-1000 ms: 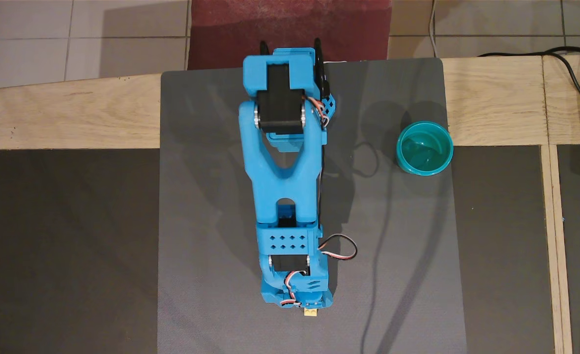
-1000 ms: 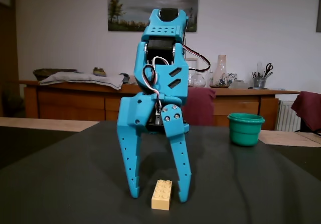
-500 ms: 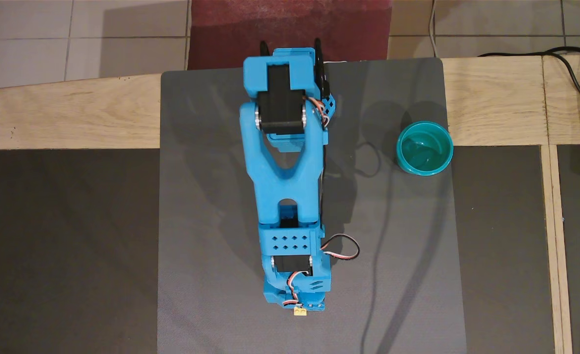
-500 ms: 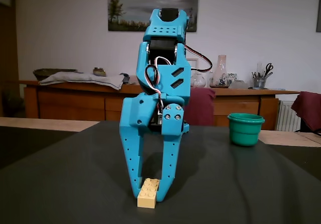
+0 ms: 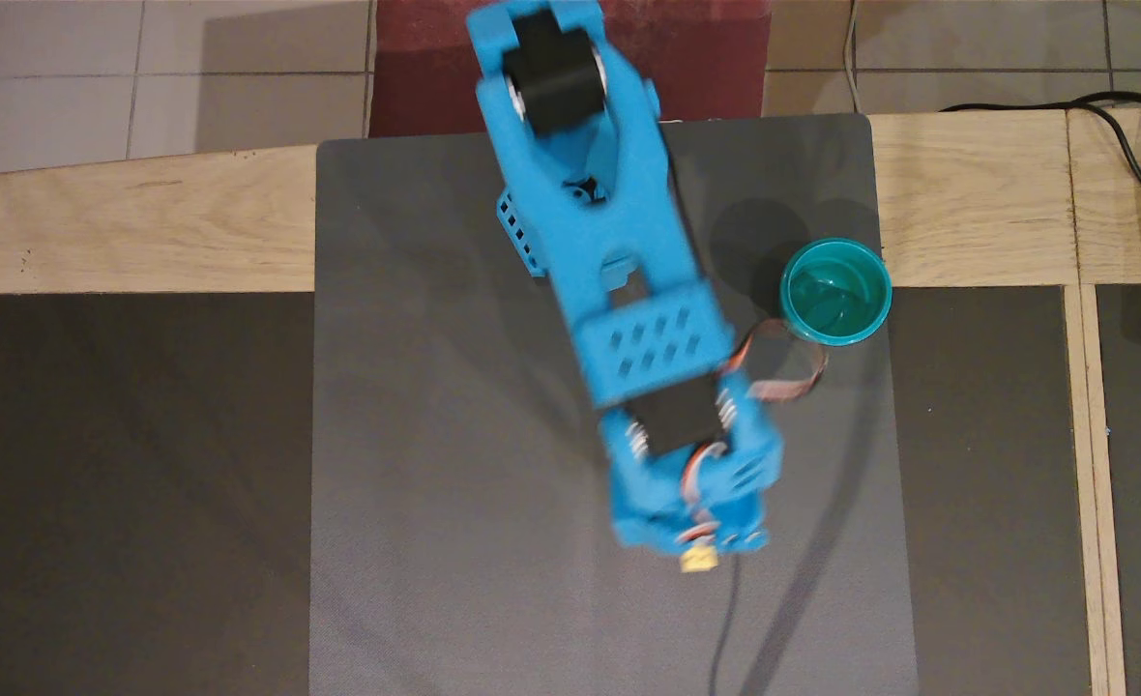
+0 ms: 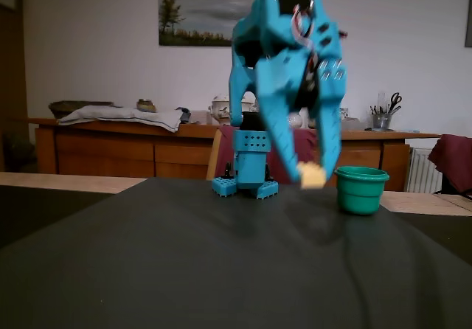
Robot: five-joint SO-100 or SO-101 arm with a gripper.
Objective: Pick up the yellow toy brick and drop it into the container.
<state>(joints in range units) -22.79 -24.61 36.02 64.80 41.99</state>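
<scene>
The yellow toy brick (image 6: pixel 312 175) hangs above the grey mat (image 5: pixel 416 464), pinched between the tips of the blue gripper (image 6: pixel 313 172) (motion blur smears both). In the fixed view it sits just left of the teal-green container (image 6: pixel 361 189), near rim height. From overhead the brick (image 5: pixel 698 559) peeks out beneath the gripper, well apart from the container (image 5: pixel 835 291), which stands on the mat's edge

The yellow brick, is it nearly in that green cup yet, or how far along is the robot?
Picking up looks done: the gripper holds the yellow brick clear of the mat. In hand: carrying it; the arm is blurred with motion. Left: getting above the green cup, which looks empty from overhead, and letting go.
</scene>
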